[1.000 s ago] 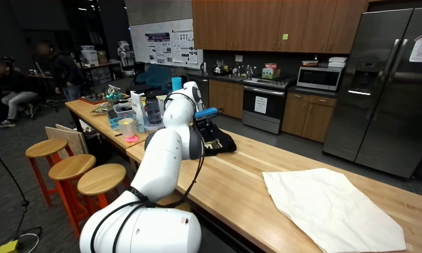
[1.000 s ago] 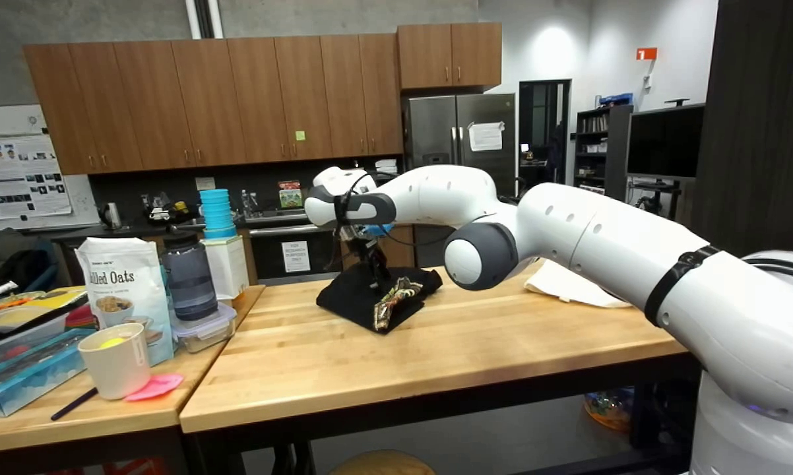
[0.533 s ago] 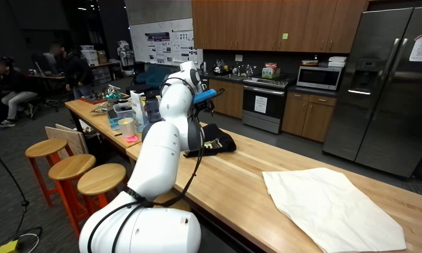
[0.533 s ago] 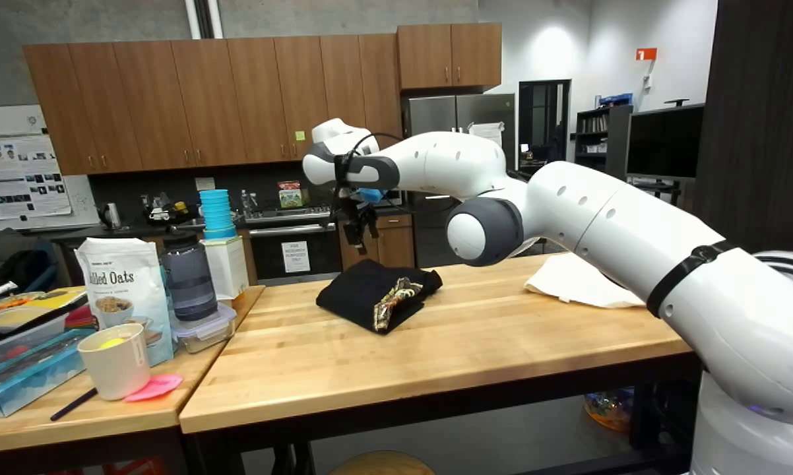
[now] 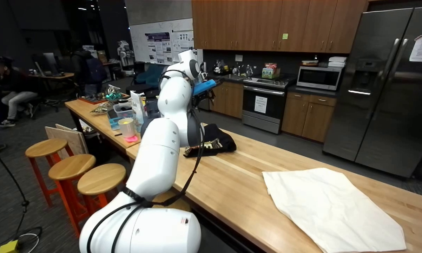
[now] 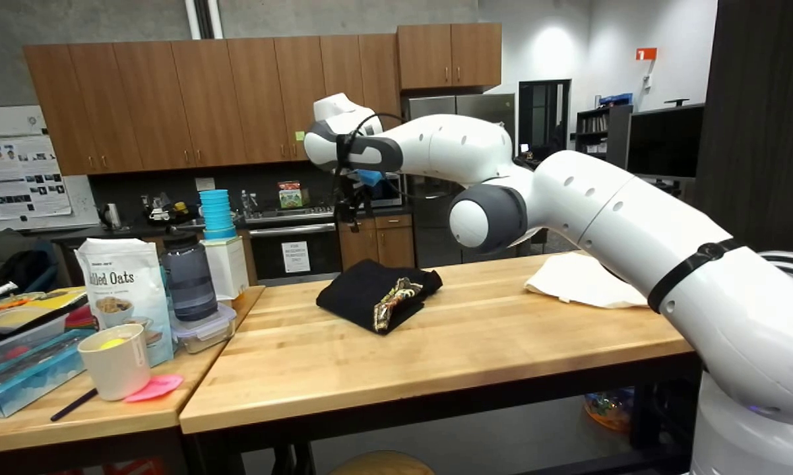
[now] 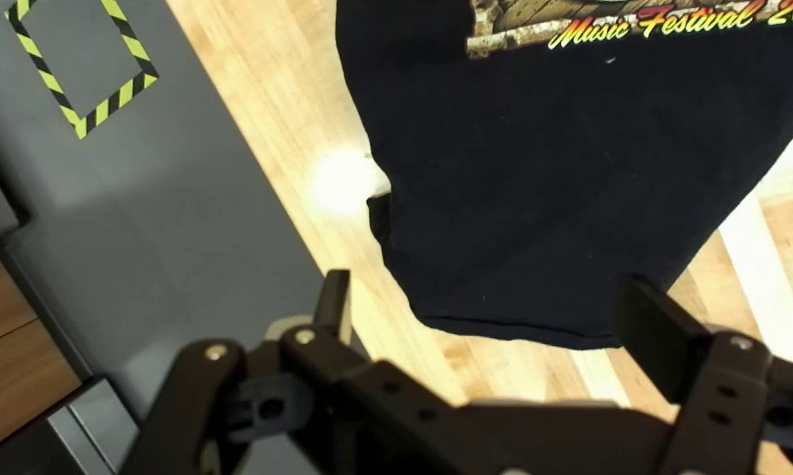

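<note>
Kitchen-side wooden table [image 6: 291, 359], with a folded black garment [image 6: 353, 290] on it and the tool [image 7: 484, 284] hanging clear above

Fingers [image 7: 664, 343] stand wide apart and hold nothing; in an exterior view the garment lies at about six o'clock from the tool, and a white cloth [image 6: 578, 280] at three o'clock from the garment; in the wrist view the garment's print [image 7: 594, 31] sits toward one o'clock; the step in hand looks like standing clear of the garment, and a move onto it would call for lowering first, fingertips lined up across an edge
</note>
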Robot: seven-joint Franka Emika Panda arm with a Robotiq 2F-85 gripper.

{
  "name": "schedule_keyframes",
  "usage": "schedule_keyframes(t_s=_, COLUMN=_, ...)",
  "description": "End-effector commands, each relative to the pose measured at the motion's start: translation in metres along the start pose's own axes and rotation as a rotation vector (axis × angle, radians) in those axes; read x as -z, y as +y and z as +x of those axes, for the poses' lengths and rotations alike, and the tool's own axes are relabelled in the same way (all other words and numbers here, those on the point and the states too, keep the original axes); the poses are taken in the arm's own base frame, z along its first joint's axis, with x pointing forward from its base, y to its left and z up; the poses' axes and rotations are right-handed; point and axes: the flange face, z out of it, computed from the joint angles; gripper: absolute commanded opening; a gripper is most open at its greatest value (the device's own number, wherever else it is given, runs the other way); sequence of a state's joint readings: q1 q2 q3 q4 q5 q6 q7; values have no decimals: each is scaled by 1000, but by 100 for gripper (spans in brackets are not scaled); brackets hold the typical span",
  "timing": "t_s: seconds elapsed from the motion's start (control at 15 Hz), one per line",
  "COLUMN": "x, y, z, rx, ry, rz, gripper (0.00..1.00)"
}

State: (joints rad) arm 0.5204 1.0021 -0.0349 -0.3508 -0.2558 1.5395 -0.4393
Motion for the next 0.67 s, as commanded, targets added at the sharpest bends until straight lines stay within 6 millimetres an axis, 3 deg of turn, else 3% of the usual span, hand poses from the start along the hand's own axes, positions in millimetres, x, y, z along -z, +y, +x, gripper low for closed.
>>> schedule_keyframes(t_s=0.0, x=31, y=4, z=-4, rx=-34, ry=29, rz=-22, gripper=100)
schedule_keyframes(t_s=0.6, x=87, y=-6, z=-24, rx=-127, ry=-13, rz=16, gripper=100)
